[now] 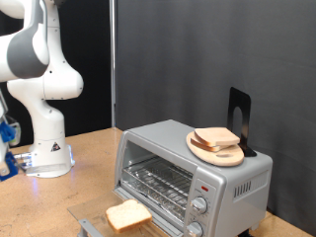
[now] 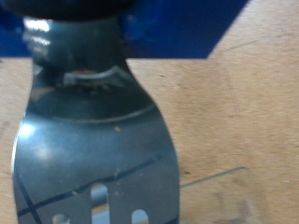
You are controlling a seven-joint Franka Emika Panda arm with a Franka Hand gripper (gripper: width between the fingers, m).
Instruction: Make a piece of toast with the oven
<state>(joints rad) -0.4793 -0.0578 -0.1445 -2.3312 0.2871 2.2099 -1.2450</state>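
The silver-grey toaster oven (image 1: 197, 170) stands at the exterior view's lower right with its glass door (image 1: 99, 223) folded down open and the wire rack showing inside. A pale square bread slice (image 1: 128, 214) lies on the open door. My gripper shows, partly cut off, at the left edge of the exterior view, where the arm leaves the frame at the upper left. In the wrist view the gripper (image 2: 75, 11) is a blue shape holding the neck of a slotted metal spatula (image 2: 93, 149), which hangs over the wooden table. A corner of the glass door (image 2: 220, 187) lies just past the blade.
On top of the oven a round wooden plate (image 1: 229, 156) holds other bread slices (image 1: 215, 138), with a black stand (image 1: 239, 111) behind it. The robot base (image 1: 44, 158) stands on the wooden table (image 1: 89, 158) at the exterior view's left. Blue parts of the gripper show at the left edge.
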